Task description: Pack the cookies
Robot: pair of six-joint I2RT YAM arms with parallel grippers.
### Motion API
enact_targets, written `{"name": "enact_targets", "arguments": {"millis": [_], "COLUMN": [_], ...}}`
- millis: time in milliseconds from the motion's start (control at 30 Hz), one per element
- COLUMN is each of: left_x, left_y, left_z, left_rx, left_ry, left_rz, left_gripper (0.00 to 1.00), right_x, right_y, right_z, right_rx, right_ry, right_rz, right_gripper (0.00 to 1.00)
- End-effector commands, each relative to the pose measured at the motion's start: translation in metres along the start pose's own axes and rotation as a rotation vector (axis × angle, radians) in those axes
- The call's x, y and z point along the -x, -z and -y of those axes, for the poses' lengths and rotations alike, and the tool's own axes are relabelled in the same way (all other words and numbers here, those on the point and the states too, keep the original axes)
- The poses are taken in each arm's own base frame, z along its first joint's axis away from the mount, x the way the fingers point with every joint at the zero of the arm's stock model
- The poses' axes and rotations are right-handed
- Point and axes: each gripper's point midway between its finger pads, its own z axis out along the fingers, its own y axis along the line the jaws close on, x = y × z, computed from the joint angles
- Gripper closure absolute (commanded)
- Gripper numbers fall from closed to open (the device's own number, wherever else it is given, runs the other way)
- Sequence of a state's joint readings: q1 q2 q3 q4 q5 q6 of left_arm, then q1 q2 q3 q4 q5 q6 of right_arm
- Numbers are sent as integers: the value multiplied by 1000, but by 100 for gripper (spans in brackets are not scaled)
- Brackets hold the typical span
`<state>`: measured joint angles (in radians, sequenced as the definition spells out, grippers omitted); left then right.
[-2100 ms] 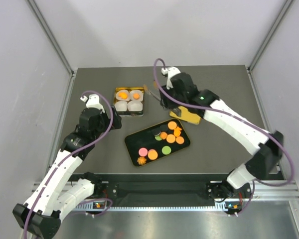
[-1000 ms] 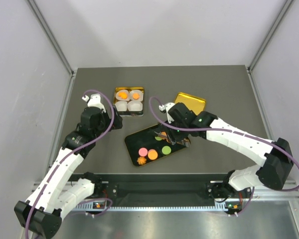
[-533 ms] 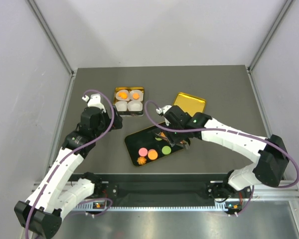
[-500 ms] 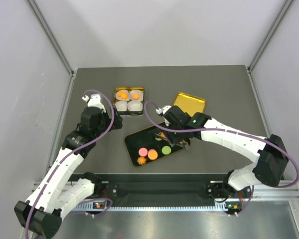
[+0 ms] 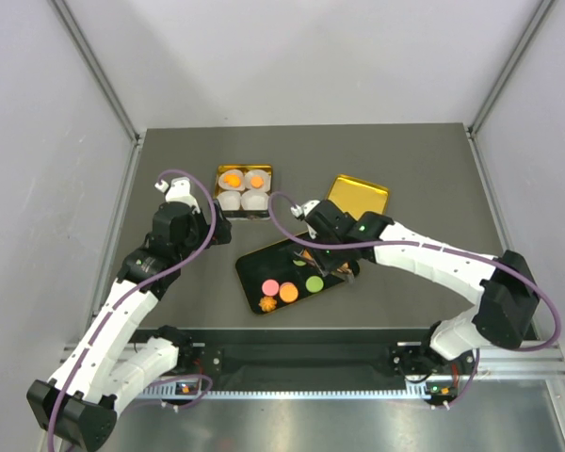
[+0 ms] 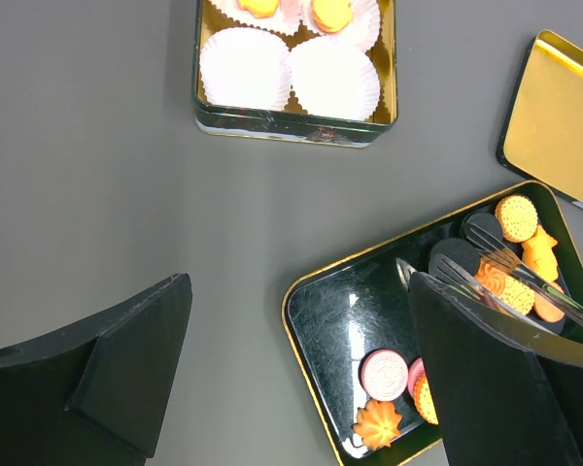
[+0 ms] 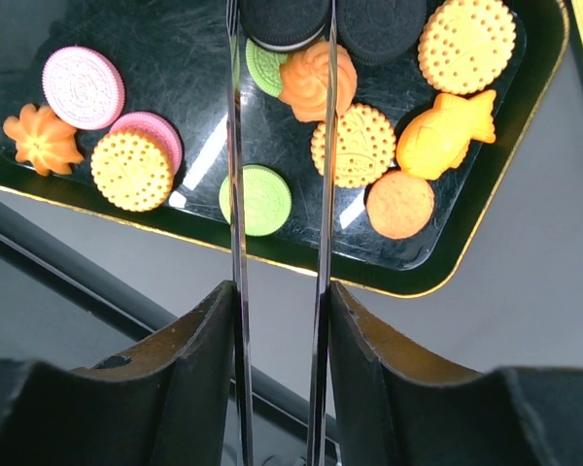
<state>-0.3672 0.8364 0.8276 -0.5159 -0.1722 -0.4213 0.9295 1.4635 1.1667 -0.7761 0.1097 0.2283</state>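
Right gripper [image 7: 282, 29] is positioned over the black tray [image 7: 175, 39], where most of the cookies [image 7: 355, 146] are laid out flat. Its two long thin blades are held apart, not pressed together. A dark cookie [image 7: 282, 17] is framed between the blade tips and fills the gap. Whether it is pinched or only flanked cannot be told. An orange swirl cookie [image 7: 311, 80] touches the dark one, and its edge is crossed by one blade. Pink, green and orange pieces are spread to either side of the blades.

Left gripper [image 6: 299, 291] is spread wide above the surface [image 6: 97, 175] at the tray's corner, apart from the cookies.

Two orange cookies are seated in the far paper cups [image 6: 243, 68] of the tin [image 6: 291, 121]. A gold lid [image 6: 554, 116] lies just beside the tray.
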Motion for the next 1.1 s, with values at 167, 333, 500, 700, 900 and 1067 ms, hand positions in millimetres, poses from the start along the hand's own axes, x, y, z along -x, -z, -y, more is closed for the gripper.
{"name": "enact_targets", "arguments": {"millis": [167, 333, 500, 700, 900, 1067], "left_x": [11, 12, 14, 14, 16, 19], "left_y": [-1, 0, 1, 2, 3, 4], "left_z": [3, 3, 3, 2, 4, 5], "left_rx": [-13, -12, -14, -12, -21, -31], "left_ry": [22, 23, 26, 25, 27, 29], "left_rz": [50, 55, 63, 65, 74, 83], "left_gripper": [2, 2, 2, 2, 2, 2], "right_x": [41, 56, 89, 145, 206, 234], "right_y": [36, 51, 65, 51, 20, -23], "right_z": [-4, -6, -8, -13, -27, -43], "right_rx": [7, 29, 41, 65, 117, 154], "right_ry": [8, 4, -8, -33, -68, -65], "right_rz": [139, 184, 261, 361, 436, 431], "right_gripper": [67, 68, 68, 67, 67, 68]}}
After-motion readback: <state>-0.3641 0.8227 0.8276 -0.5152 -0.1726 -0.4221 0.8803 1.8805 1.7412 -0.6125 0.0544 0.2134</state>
